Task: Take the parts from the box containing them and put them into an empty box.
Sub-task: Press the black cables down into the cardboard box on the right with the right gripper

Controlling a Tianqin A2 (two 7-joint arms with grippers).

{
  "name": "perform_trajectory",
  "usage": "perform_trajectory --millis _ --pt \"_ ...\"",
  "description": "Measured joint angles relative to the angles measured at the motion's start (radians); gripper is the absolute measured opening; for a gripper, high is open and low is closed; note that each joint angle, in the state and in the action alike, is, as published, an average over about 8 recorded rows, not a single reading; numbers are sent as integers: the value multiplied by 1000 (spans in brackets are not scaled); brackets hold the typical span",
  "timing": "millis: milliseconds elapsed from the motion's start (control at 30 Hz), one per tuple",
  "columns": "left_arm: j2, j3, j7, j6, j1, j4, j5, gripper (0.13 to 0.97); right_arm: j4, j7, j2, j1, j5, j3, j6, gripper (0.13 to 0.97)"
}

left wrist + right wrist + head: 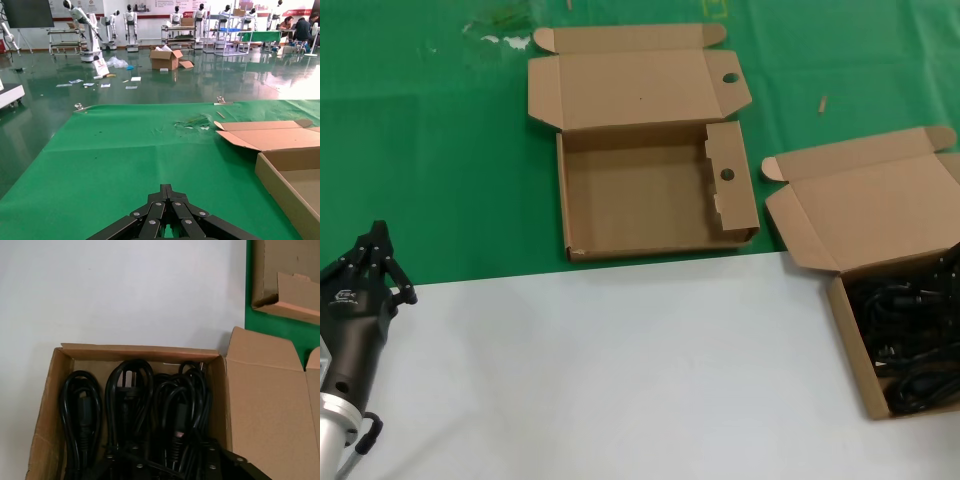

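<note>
While the empty box (655,195) lies open well left of the full box (855,350), the cables (132,410) are seen directly beneath the right gripper (165,465), loops running lengthwise away from it; its fingers are partly open. The left gripper (370,262) is parked farthest from that box, closed, holding nothing.

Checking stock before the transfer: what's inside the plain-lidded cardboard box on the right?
The plain-lidded box holds black power cables, looped bundles lying side by side. The right gripper hangs just above them, hiding part of the pile; the box floor shows between the bundles.
</note>
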Motion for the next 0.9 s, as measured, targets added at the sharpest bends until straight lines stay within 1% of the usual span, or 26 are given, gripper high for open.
perform_trajectory --millis 133,167,300,433,567,733,833,900 --pt "0 0 0 0 0 0 0 140 -25 -8 -13 10 -3 -3 4 322" --pt "0 0 0 0 0 0 0 140 -31 -10 -16 13 -4 -4 5 322" --pt "0 0 0 0 0 0 0 140 -46 -8 -26 26 -9 -7 5 264" --pt "0 0 0 0 0 0 0 140 -33 14 -27 42 -14 -8 -7 207" --pt "0 0 0 0 0 0 0 140 10 63 -17 66 -22 -6 -37 207" --pt "0 0 0 0 0 0 0 140 89 154 -7 121 -35 -2 -96 165" --pt "0 0 0 0 0 0 0 140 136 211 -20 171 -43 -3 -132 140" --pt "0 0 0 0 0 0 0 140 163 246 -39 209 -49 -6 -151 140"
